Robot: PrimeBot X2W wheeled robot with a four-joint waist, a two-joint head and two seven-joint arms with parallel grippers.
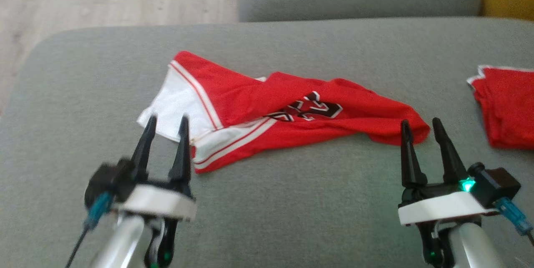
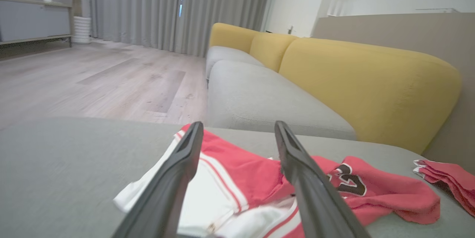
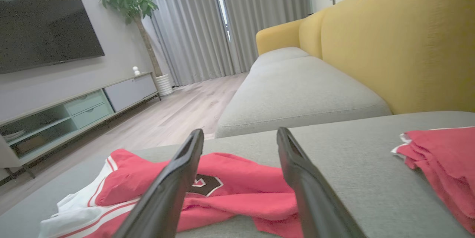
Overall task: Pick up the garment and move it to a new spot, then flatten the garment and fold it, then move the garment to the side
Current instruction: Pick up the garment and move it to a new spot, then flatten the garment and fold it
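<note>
Crumpled red-and-white mesh jersey (image 1: 292,109) lies crosswise on grey sofa cushion (image 1: 292,201), one end before each arm.
Both left gripper (image 1: 167,120) and right gripper (image 1: 420,122) gape wide, empty; the left seems nearer.

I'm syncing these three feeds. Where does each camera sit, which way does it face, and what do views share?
Head view: on the head, looking down at the red jersey on the grey cushion; left gripper and right gripper show, jaws open.
Left wrist view: low over the cushion, facing the curtains and yellow backrest; own jaws show.
Right wrist view: equally low, facing the TV and that backrest; own jaws show.
Shared: all three see the jersey and a second red garment.
</note>
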